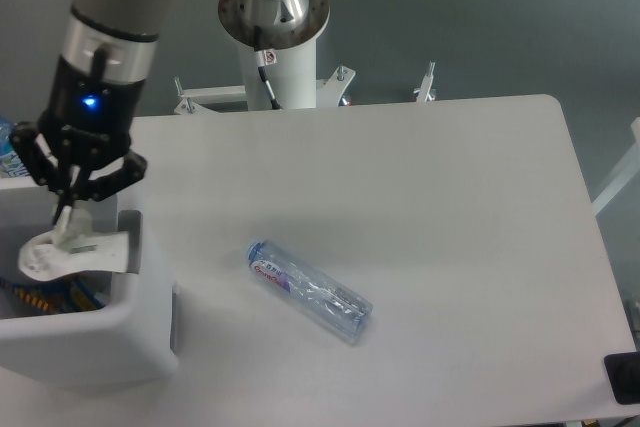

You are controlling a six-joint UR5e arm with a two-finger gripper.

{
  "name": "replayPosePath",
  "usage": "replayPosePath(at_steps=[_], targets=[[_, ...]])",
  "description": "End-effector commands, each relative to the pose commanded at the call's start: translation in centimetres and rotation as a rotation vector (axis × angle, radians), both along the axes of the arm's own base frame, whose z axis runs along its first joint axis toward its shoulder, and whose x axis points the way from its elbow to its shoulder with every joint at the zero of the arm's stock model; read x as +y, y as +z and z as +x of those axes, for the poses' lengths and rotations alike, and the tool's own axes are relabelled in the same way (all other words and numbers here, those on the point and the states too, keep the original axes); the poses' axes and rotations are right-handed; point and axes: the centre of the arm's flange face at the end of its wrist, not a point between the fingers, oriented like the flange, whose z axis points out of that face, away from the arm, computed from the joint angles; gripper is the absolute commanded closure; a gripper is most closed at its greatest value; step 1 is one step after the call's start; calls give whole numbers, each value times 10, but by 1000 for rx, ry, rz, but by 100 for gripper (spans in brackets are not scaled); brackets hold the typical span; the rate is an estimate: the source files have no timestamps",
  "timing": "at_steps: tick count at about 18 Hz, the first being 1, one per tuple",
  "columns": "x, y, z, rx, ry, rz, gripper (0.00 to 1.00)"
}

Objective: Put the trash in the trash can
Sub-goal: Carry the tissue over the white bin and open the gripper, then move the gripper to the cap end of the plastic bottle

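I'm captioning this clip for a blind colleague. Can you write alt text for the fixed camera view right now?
The robot's hand holds a crumpled white wad over the opening of a white trash can at the table's left edge. A clear plastic bottle with a red-and-purple label lies on its side on the white table, apart from the can.

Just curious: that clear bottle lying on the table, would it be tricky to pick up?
The bottle looks empty, so it is probably light. Lying on its round side, it may roll if nudged. Its thin, crinkled plastic would likely dent when squeezed.
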Motion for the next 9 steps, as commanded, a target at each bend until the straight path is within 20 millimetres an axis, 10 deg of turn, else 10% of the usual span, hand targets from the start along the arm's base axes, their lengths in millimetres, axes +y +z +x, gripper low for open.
replayPosePath(at_steps=[1, 9], targets=[[-1, 4, 1, 5, -2, 10, 0], [-3, 10, -5, -26, 10, 31, 0]])
